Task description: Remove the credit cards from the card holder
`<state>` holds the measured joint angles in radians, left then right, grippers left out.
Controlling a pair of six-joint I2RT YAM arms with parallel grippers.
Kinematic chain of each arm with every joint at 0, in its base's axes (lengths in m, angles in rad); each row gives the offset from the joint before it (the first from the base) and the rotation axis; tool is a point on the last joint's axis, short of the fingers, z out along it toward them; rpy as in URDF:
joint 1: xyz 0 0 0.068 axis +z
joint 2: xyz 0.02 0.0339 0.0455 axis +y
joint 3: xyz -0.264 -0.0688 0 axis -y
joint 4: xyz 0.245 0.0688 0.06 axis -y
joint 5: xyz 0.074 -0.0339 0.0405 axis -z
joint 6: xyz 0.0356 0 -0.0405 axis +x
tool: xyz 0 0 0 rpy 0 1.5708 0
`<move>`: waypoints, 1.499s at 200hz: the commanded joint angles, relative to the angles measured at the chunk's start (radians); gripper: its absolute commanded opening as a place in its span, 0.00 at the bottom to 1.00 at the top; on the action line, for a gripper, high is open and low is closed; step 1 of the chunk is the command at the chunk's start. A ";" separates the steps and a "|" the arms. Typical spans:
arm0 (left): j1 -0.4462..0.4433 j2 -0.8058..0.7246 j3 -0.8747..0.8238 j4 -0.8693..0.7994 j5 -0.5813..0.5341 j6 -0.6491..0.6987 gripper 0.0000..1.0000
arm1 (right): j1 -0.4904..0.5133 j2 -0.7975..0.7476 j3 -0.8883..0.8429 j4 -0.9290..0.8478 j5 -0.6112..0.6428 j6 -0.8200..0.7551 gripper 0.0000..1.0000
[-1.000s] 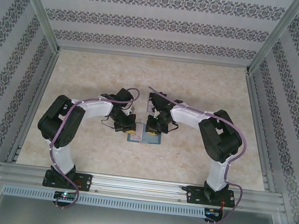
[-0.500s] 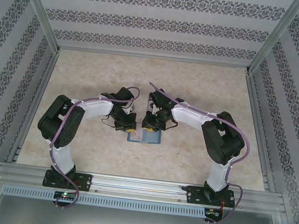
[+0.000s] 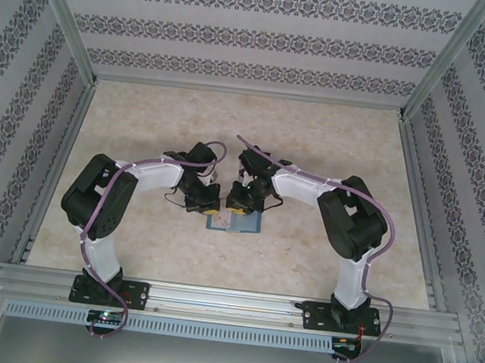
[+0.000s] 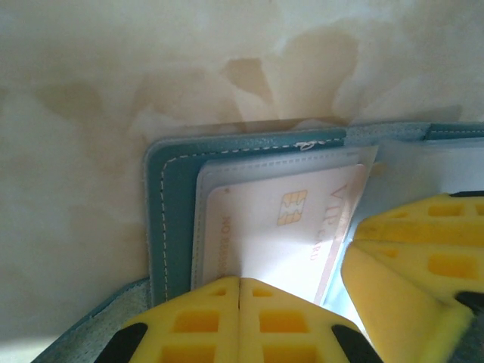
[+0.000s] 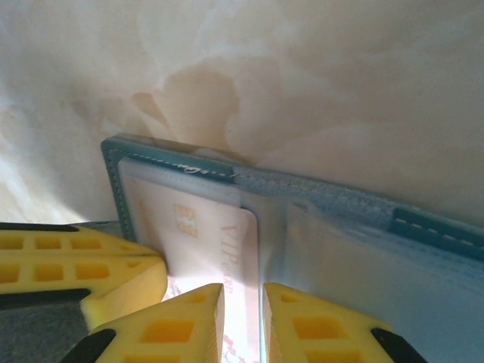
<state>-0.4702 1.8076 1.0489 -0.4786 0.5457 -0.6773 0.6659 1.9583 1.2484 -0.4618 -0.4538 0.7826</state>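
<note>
Left fingers (image 4: 239, 321) press shut on the open wallet (image 4: 170, 197) on the table (image 3: 144, 116). Right fingers (image 5: 242, 321) are parted over the pale card's (image 5: 219, 234) edge; it reads "VIP".

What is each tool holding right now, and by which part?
Right tool holds nothing, its fingers parted over the pale VIP card's edge. Left tool, shut, presses the card holder.

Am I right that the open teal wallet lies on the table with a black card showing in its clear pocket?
Not quite. The card in the clear pocket is pale pink with a gold chip, not black, as the left wrist view shows. The open teal wallet does lie on the table.
</note>
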 commanded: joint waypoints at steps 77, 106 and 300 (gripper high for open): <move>-0.005 0.015 -0.021 -0.024 -0.023 0.016 0.01 | 0.018 0.039 -0.007 -0.019 0.029 -0.009 0.16; -0.006 0.007 -0.020 -0.038 -0.034 0.024 0.01 | 0.017 0.033 -0.007 -0.049 0.066 -0.018 0.15; -0.006 -0.018 -0.003 -0.070 -0.043 0.025 0.04 | -0.016 -0.089 -0.080 0.033 -0.014 0.016 0.18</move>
<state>-0.4702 1.8053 1.0473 -0.4824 0.5388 -0.6621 0.6498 1.9022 1.1923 -0.4728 -0.4057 0.7673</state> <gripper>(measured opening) 0.043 0.163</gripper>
